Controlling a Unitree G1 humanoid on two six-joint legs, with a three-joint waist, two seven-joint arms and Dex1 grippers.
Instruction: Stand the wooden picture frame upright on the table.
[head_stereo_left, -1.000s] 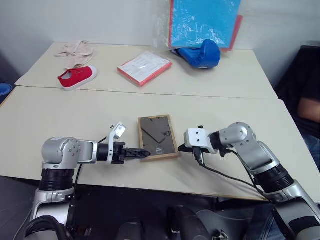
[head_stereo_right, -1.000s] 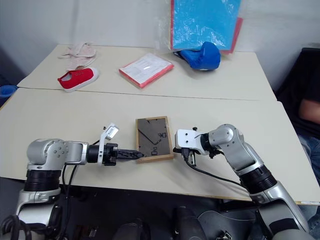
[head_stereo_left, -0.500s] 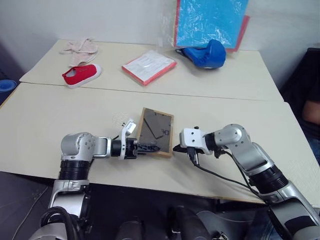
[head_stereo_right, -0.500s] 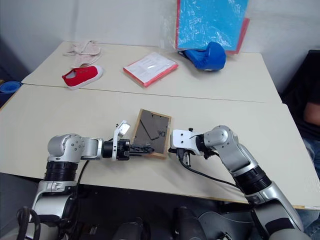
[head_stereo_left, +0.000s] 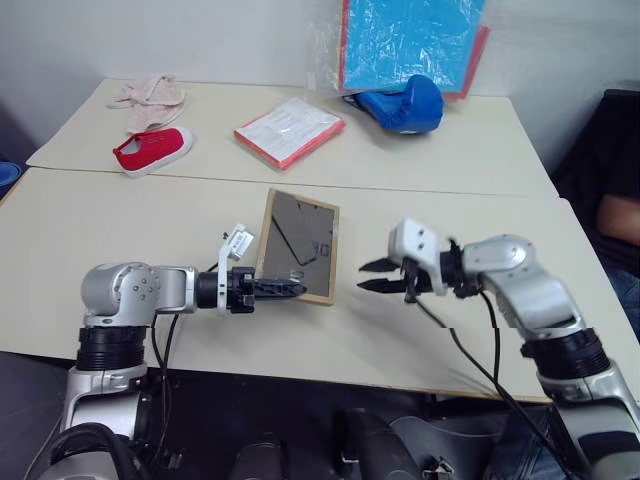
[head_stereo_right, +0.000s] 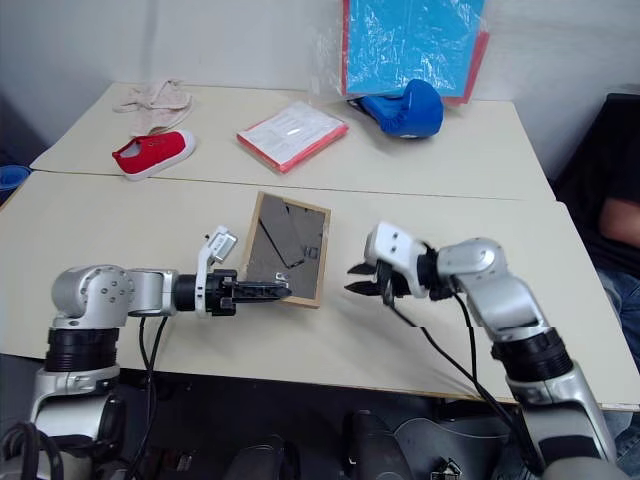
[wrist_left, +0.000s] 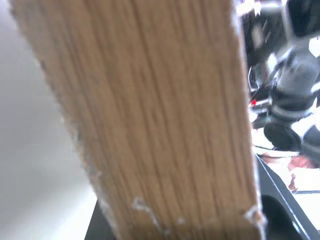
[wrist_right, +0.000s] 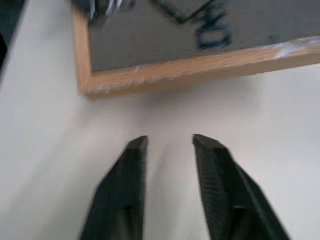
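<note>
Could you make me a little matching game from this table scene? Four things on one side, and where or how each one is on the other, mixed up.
Things:
1. wooden picture frame
2. red shoe
3. blue boxing glove
4. right gripper

Places or states:
A. on the far table, beside a pale pink cloth
B. open, holding nothing, apart from the frame
C. tilted up off the table, clamped at its near edge by the left gripper
D. at the far edge, in front of a blue sheet in plastic

Pairs: 1-C, 2-A, 3-D, 4-B
</note>
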